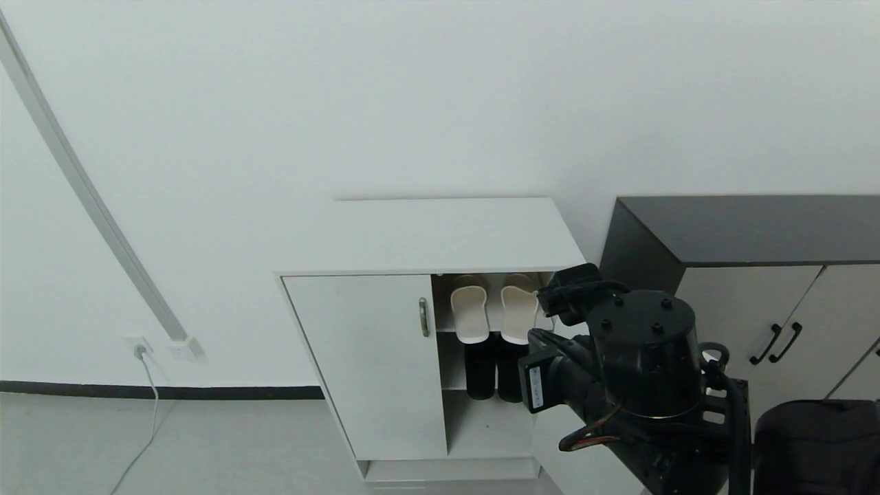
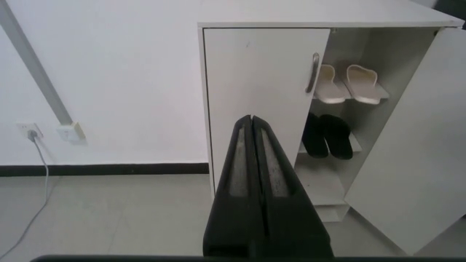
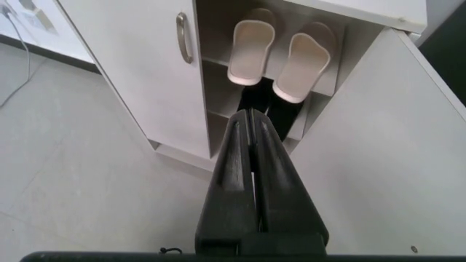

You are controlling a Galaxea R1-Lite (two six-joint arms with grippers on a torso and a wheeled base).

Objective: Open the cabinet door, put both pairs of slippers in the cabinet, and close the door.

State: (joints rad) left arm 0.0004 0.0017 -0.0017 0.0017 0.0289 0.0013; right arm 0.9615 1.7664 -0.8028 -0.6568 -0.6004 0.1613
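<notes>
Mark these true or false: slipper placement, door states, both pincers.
1. The white slippers sit on the shelf above the black slippers in the cabinet. True.
2. The right door is shut. False: it stands open; the left door is the shut one.
3. The left pincer is shut and empty. True.
4. The right pincer grips a slipper. False: it is shut on nothing, in front of the open compartment.
5. One pair lies on the floor. False: both pairs are on shelves inside.
</notes>
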